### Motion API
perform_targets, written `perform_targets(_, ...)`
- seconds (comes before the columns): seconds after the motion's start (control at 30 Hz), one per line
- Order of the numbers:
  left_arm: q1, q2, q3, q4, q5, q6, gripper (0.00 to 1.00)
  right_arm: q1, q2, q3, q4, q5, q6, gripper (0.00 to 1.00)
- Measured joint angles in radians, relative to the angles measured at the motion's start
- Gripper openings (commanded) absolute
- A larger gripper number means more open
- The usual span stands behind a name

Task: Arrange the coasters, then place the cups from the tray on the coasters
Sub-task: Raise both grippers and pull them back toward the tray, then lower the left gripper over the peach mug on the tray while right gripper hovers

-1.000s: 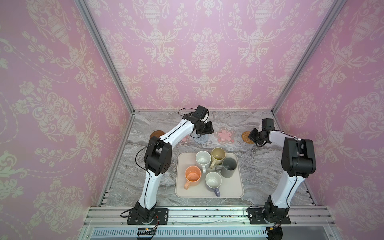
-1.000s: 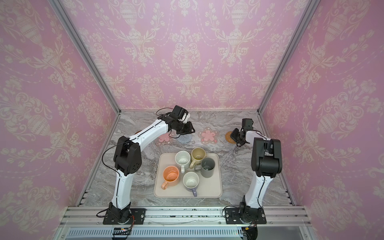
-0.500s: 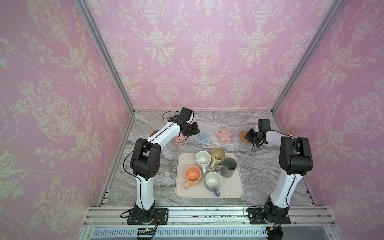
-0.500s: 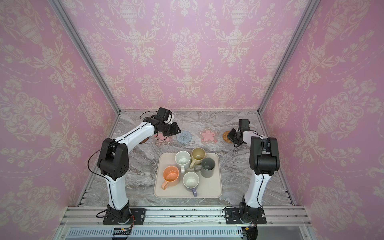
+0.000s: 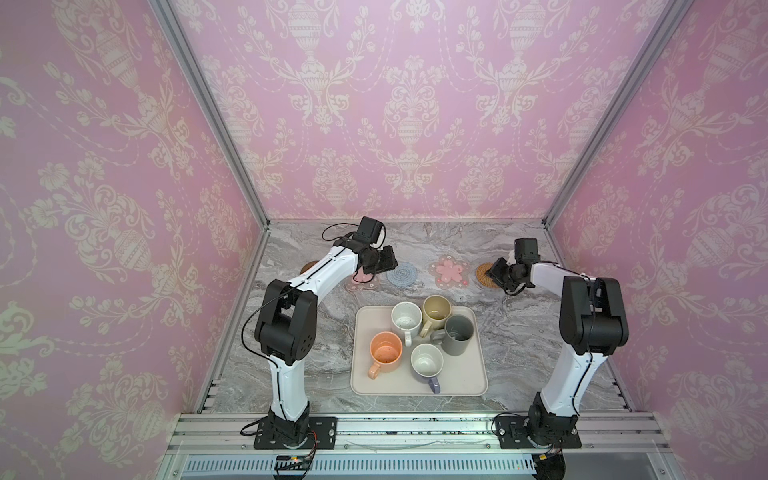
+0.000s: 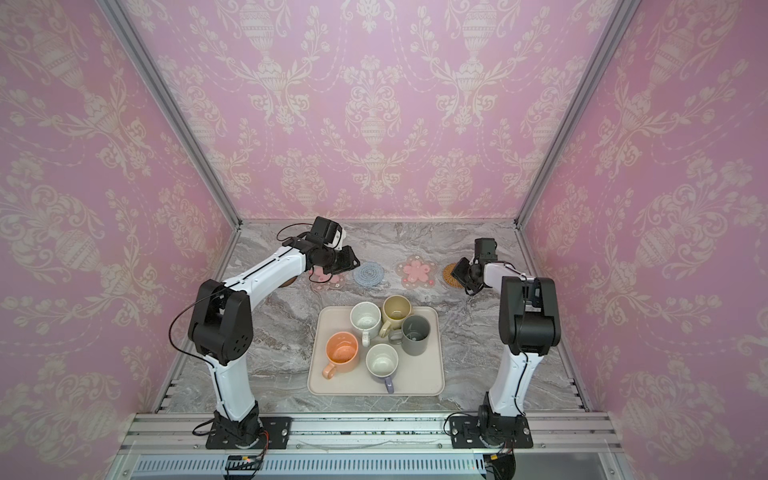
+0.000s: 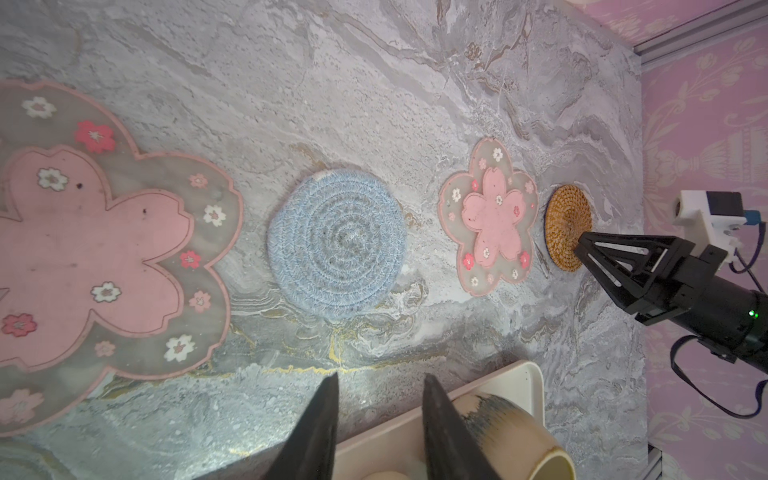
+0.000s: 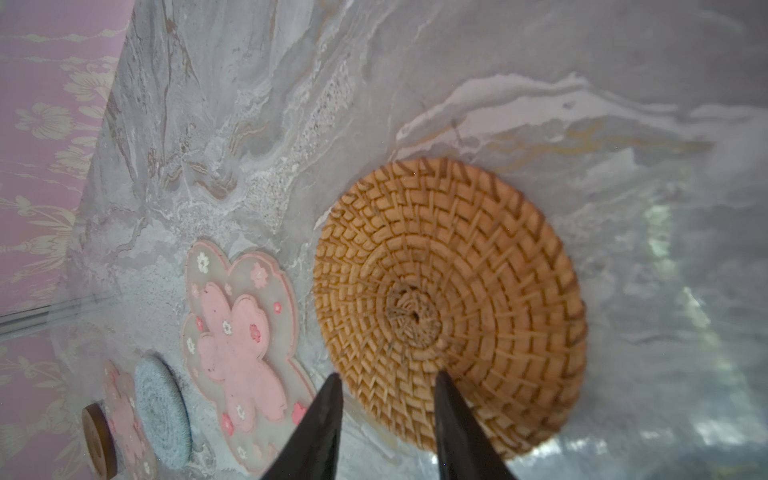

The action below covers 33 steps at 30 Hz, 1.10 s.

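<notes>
Though tighter before, right claw [image 8: 387, 374] now apart over rattan coaster [image 8: 449, 266].

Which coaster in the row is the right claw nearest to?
The round woven rattan coaster, at the right end of the row. The open right claw hangs at its edge; the neighbouring pink flower coaster lies farther off.

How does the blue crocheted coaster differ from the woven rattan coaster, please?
The blue crocheted coaster is pale yarn; the woven rattan coaster is tan wicker. The blue one lies mid-row; the rattan one ends the row on the right. The open fingers of the right gripper hover at the rattan one's edge, far from the blue one. Both are round, lie flat and carry nothing.
</notes>
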Motion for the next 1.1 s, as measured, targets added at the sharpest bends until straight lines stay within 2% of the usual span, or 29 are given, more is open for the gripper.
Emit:
perform_targets(0.2, 0.0, -0.074, -0.035, -0.019, -0.042, 0.006, 0.38, 0.0, -0.154, -0.052, -0.026, -0.004, 0.004, 0.45)
perform_targets(0.37, -0.005, -0.182, -0.127, -0.041, -0.1, 0.027, 0.4, 0.0, -0.329, -0.12, -0.048, -0.01, -0.008, 0.47)
perform_targets(0.73, -0.011, -0.486, -0.414, -0.089, -0.195, 0.034, 0.41, 0.0, -0.797, -0.33, -0.271, 0.042, -0.159, 0.51)
perform_targets(0.9, -0.047, -0.625, -0.507, -0.134, -0.249, 0.031, 0.41, 0.002, -1.024, -0.43, -0.367, 0.055, -0.19, 0.53)
perform_targets(1.1, -0.076, -0.833, -0.615, -0.219, -0.316, 0.01, 0.41, 0.01, -1.215, -0.493, -0.49, 0.052, -0.21, 0.56)
